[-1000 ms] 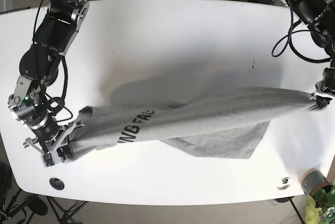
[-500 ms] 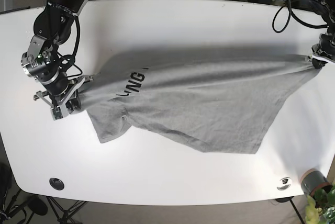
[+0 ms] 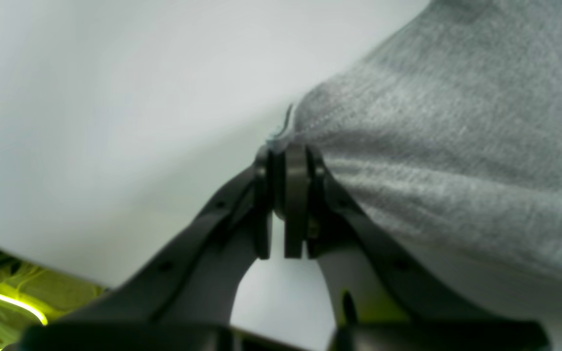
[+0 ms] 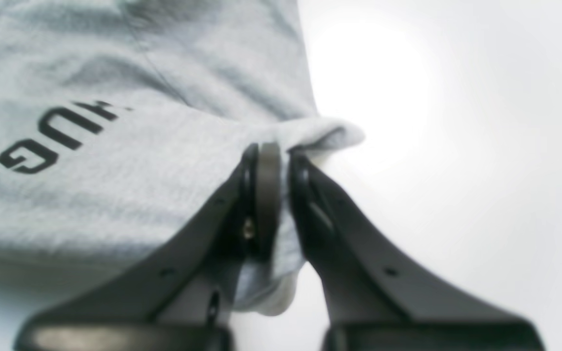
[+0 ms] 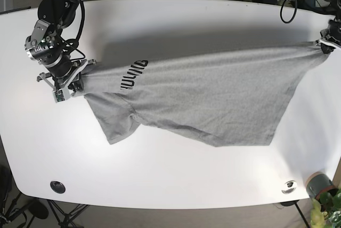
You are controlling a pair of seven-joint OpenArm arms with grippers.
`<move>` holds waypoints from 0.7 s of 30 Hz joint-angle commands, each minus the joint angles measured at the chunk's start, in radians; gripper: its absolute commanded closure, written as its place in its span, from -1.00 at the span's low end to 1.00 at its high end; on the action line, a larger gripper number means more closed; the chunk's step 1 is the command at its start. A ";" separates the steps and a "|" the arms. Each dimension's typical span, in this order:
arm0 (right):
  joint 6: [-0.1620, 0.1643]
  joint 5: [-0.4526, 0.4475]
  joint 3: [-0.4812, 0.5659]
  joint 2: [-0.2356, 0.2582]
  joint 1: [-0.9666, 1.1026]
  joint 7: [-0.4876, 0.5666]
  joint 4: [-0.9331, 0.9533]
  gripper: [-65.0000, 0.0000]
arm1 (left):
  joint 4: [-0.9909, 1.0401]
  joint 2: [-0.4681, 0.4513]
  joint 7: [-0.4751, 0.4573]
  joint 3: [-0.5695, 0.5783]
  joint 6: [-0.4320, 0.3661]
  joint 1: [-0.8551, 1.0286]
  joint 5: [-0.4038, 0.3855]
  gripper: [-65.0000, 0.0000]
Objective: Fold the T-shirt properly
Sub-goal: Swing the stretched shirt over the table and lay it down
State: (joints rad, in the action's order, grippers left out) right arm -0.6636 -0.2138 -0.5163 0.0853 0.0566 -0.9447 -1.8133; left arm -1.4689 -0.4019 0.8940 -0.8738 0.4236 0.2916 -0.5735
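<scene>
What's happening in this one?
A two-armed robot holds a grey T-shirt stretched out over a white table. The right gripper is shut on one edge near the black lettering, and the left gripper is shut on the opposite edge. The shirt is doubled over along the line between the grippers; one sleeve hangs loose.

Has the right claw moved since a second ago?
Yes. The right claw, holding the T-shirt, went up the base view, away from the table's near edge.
</scene>
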 commanded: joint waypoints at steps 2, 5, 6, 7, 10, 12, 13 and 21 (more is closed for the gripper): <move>0.002 -0.003 -0.005 0.014 0.021 0.025 -0.026 1.00 | -0.019 -0.025 -0.022 -0.011 0.030 0.013 -0.003 1.00; 0.002 -0.003 -0.005 0.009 0.045 0.025 -0.026 1.00 | -0.019 -0.025 -0.022 -0.011 0.048 0.028 -0.003 1.00; 0.002 -0.003 -0.005 0.000 0.050 0.025 -0.024 1.00 | -0.019 -0.025 -0.022 -0.011 0.050 0.028 -0.003 1.00; 0.002 -0.002 -0.005 -0.009 0.056 0.025 -0.023 1.00 | -0.019 -0.025 -0.022 -0.011 0.051 0.030 -0.003 0.99; 0.002 -0.002 -0.005 -0.020 0.084 0.025 -0.024 1.00 | -0.019 -0.025 -0.020 -0.009 0.053 0.031 -0.003 0.99; 0.002 -0.002 -0.005 -0.022 0.091 0.025 -0.021 1.00 | -0.019 -0.025 -0.016 -0.006 0.053 0.033 -0.001 0.98; 0.002 -0.002 -0.005 -0.023 0.094 0.026 -0.019 1.00 | -0.019 -0.025 -0.016 -0.003 0.053 0.033 -0.001 0.95; 0.002 -0.002 -0.005 -0.045 0.108 0.029 -0.021 1.00 | -0.034 -0.075 0.023 0.067 0.054 0.031 -0.009 -0.24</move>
State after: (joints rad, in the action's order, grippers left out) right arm -0.6621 -0.2070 -0.5175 0.0303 0.1703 -0.9401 -1.8156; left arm -1.4700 -0.4469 0.9272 -0.8017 0.4736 0.3233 -0.5705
